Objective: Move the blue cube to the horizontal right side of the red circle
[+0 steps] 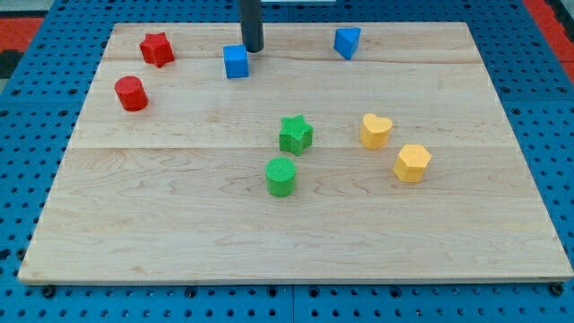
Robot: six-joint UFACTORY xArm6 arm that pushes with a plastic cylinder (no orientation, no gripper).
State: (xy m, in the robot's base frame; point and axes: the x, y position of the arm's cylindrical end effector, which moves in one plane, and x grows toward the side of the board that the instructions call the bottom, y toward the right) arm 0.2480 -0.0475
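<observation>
The blue cube (236,62) sits near the view's top, left of centre. The red circle (131,93) is a short cylinder at the view's left, lower and further left than the cube. My tip (254,49) stands just to the upper right of the blue cube, very close to its corner or touching it; I cannot tell which. The rod comes down from the view's top edge.
A red star (156,48) lies at top left, above the red circle. A blue triangular block (347,41) lies at top right. A green star (295,134) and green cylinder (281,176) sit mid-board. A yellow heart (376,130) and yellow hexagon (413,162) sit to the right.
</observation>
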